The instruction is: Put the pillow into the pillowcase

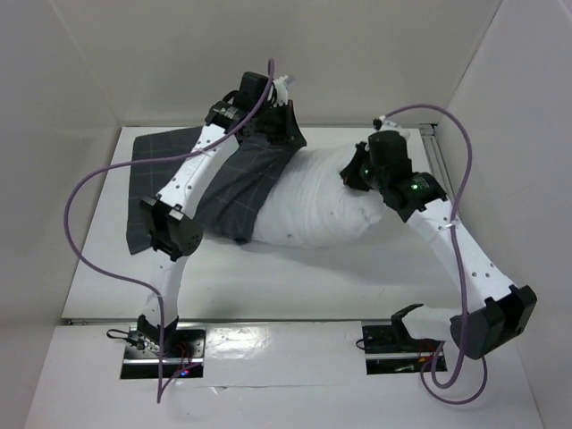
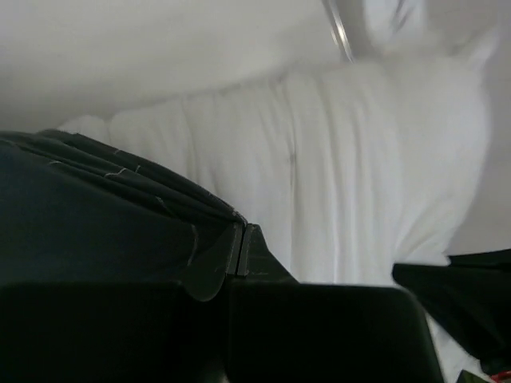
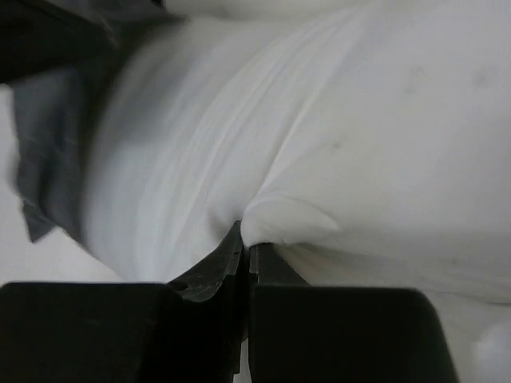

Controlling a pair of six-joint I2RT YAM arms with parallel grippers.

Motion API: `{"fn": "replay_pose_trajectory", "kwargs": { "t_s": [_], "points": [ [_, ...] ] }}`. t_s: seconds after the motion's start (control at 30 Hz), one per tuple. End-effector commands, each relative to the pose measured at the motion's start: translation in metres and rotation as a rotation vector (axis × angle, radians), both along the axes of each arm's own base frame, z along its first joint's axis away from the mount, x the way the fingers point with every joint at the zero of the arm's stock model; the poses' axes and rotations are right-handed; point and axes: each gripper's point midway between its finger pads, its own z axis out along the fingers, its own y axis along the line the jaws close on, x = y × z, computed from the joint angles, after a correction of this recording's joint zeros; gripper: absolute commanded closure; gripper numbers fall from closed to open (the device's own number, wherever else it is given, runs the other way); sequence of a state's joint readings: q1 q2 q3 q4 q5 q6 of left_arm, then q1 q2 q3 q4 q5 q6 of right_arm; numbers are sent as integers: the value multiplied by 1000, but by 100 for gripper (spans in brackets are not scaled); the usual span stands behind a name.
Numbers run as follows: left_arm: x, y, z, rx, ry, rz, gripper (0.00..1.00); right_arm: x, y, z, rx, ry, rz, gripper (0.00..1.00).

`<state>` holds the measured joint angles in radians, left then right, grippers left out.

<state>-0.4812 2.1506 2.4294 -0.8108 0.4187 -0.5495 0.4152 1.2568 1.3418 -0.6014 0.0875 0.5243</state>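
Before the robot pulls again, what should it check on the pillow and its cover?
1. Left gripper shut on the pillowcase edge: ok.
2. Right gripper shut on a pinch of the pillow: ok.
3. One end of the pillow under the pillowcase: ok.
4. Whole pillow inside: not ok, most of it shows white.
5. Pillowcase's bottom layer beneath the pillow: cannot tell.

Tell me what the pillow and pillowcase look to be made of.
Pillow: plain white matte cloth, perhaps cotton-like, over soft filling; it bulges and puckers into fine creases. Pillowcase: thin dark grey cloth with a pale grid of lines, matte; it lies limp and gathers in folds. The fibres cannot be told.
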Motion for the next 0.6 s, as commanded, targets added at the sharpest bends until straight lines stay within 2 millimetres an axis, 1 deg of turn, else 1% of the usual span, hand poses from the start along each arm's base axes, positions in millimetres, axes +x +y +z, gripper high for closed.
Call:
{"fn": "replay_pose_trajectory", "kwargs": {
  "t_s": [0.0, 0.03, 0.07, 0.1, 0.13, 0.17, 0.2, 0.23, 0.3, 0.33, 0.37, 0.4, 0.43, 0.47, 0.5, 0.53, 0.57],
  "points": [
    [-3, -28, 39, -100, -122, -103, 98, -9, 19, -59, 60, 161, 1, 100],
    [-5, -24, 23, -86, -75, -108, 91, -6, 13, -69, 34, 177, -20, 100],
    [-7, -22, 16, -69, -69, -116, 62, -4, 2, -76, -38, 181, -45, 100],
    [-10, -18, 7, -40, -54, -112, 48, 0, -5, -81, -87, 196, -48, 100],
    [-16, -8, 2, 2, -47, -96, 35, 4, -9, -97, -158, 260, -52, 80],
    [-18, 1, -1, 53, -74, -97, 26, 15, -16, -76, -193, 235, -68, 66],
    [-21, 11, -2, 98, -84, -78, 13, 11, -28, -77, -261, 271, -95, 50],
    [-27, 35, 1, 187, -98, -7, 8, 12, -32, -68, -279, 256, -99, 26],
    [-33, 64, 7, 285, -149, 66, 2, 16, -34, -43, -293, 196, -88, 13],
    [-33, 87, 9, 354, -174, 158, 0, 15, -35, -34, -285, 181, -90, 8],
    [-41, 103, -10, 418, -157, 188, 0, 15, -37, -22, -289, 149, -93, 6],
    [-58, 123, 19, 405, -216, 255, 3, 16, -37, -10, -287, 130, -90, 1],
    [-66, 136, 20, 418, -226, 299, 5, 14, -40, -5, -293, 126, -99, 1],
    [-75, 154, -5, 479, -196, 349, 10, 15, -35, -2, -293, 125, -87, 1],
    [-90, 166, 16, 423, -236, 415, 13, 14, -32, 8, -298, 102, -79, 1],
    [-97, 175, 12, 424, -231, 451, 17, 16, -28, 8, -305, 98, -77, 1],
    [-108, 190, -18, 474, -173, 486, 24, 17, -23, 10, -303, 92, -66, 1]
  ]
}}
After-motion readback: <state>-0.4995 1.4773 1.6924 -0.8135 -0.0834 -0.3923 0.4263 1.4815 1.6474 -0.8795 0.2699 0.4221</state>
